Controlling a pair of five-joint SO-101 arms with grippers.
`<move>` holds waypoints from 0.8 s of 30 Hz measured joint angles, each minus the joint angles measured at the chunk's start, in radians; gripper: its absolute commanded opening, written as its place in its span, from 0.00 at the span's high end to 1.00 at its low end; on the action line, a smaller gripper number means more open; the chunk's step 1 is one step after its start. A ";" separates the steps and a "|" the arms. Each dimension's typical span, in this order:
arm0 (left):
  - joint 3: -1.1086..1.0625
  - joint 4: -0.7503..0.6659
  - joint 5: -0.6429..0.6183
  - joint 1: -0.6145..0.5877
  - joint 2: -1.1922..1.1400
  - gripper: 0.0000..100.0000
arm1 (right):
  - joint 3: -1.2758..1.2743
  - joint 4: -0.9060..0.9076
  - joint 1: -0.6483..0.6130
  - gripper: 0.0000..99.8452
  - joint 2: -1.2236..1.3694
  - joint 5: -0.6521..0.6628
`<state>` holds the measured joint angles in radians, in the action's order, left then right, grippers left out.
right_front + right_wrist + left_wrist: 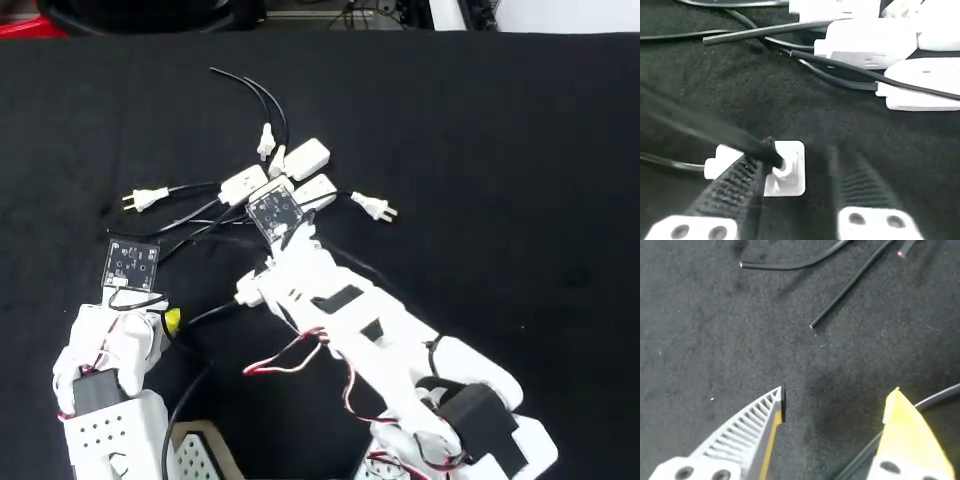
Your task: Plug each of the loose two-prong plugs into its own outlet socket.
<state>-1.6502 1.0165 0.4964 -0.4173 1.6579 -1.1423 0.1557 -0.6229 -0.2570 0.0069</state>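
L gripper (838,391): jaws were apart above black cloth (715,340), approx. 7 o'clock of socket cluster (290,172).
R gripper (805,160): jaws were apart, one finger (730,190) over white corded piece (790,175), 6 o'clock of cluster.
Loose plug A (145,198) lay at 9 o'clock, plug B (266,140) at 12, plug C (378,207) at 4.

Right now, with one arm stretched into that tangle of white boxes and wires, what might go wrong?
1. The right gripper stands open over a white piece, and a black cable crosses one finger there. Closing could pinch the cable instead of the piece.
2. The outlet sockets lie loose and crowded on the cloth, so a push may slide them rather than seat a plug.
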 measured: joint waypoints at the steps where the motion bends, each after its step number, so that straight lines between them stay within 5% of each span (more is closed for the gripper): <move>1: 0.000 0.000 0.000 0.000 0.000 0.69 | 0.011 0.021 -0.006 0.59 0.000 0.011; 7: 0.011 0.066 0.009 0.094 0.000 0.69 | 0.144 0.368 -0.048 0.65 -0.109 0.029; 15: 0.173 0.155 0.009 0.192 0.000 0.68 | 0.445 1.106 -0.041 0.74 -0.437 0.107; 19: 0.210 0.155 -0.028 0.301 -0.063 0.68 | 0.601 1.398 0.109 0.86 -0.482 0.272; 24: 0.345 0.150 -0.064 0.460 -0.333 0.68 | 0.641 1.421 0.420 0.94 -0.376 0.397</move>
<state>-1.3050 1.1669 0.4319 0.0430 1.3249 -0.5010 1.5766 -0.2025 -0.6329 0.4043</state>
